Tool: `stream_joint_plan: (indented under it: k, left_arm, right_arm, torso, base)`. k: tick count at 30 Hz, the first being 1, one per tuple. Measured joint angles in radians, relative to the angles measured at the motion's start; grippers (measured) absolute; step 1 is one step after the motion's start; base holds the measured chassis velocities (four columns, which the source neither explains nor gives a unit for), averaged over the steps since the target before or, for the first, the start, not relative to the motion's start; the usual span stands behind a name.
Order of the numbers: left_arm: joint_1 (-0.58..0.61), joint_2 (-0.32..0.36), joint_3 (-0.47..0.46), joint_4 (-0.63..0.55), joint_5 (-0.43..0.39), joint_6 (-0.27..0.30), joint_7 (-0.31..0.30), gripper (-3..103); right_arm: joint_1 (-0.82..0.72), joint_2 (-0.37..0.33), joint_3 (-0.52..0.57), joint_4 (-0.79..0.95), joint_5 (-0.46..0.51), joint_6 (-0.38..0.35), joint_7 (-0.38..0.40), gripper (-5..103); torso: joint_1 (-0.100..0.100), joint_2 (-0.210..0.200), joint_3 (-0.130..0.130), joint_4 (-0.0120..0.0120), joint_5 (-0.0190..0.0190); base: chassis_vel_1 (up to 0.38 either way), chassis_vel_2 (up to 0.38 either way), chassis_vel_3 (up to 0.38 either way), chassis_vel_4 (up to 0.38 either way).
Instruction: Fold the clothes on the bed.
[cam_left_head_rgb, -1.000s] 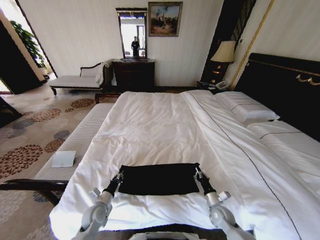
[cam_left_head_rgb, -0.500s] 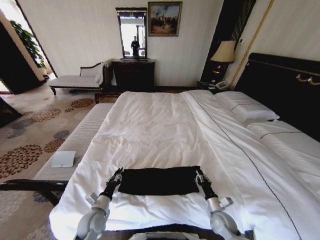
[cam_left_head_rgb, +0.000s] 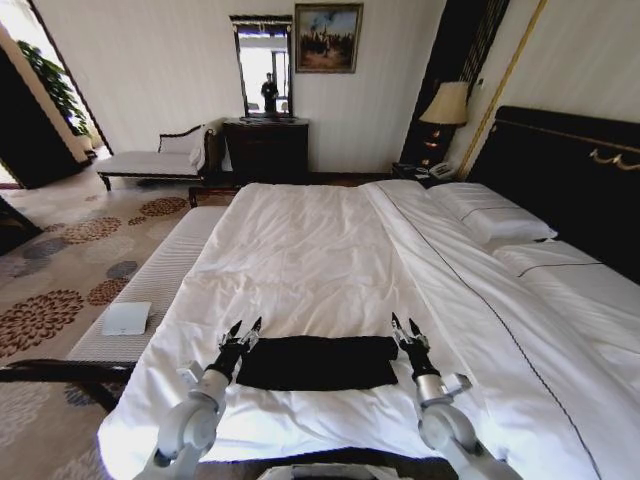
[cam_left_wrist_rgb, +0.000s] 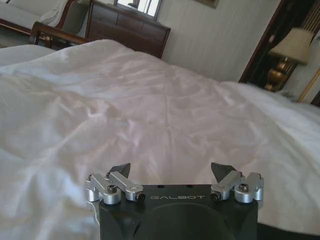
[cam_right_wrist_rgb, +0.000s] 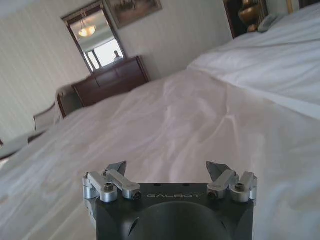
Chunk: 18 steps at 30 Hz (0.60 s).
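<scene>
Both arms extend forward from the lower edge of the head view, angled inward, wrists angled upward. Left pincer (cam_left_head_rgb: 241, 328): fingers spread apart, nothing between them; tips raised. Right pincer (cam_left_head_rgb: 404, 325): fingers likewise parted, nothing held. Both wrist views confirm the dark fingertips (cam_left_wrist_rgb: 121, 170) set wide.

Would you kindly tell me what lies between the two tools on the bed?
The folded black T-shirt spans the stretch between the left tool and right tool, in the head view.
</scene>
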Motion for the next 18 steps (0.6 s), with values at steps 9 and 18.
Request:
stream_joint_plan:
  k: [9,18]
  left_arm:
    - [0.020,0.037,0.034,-0.002,0.130,0.141,-0.100,100]
    - [0.128,0.071,0.028,-0.099,0.163,0.253,-0.146,100]
  right_arm:
    - [0.135,-0.051,-0.113,-0.022,0.006,-0.331,0.176,100]
    - [0.065,-0.100,-0.140,0.062,0.002,-0.459,0.317,100]
  torso:
    - [0.000,0.000,0.000,0.0004,0.0000]
    - [0.000,0.000,0.000,0.0001,0.0000]
  base:
    - [0.000,0.000,0.000,0.000]
    - [0.000,0.000,0.000,0.000]
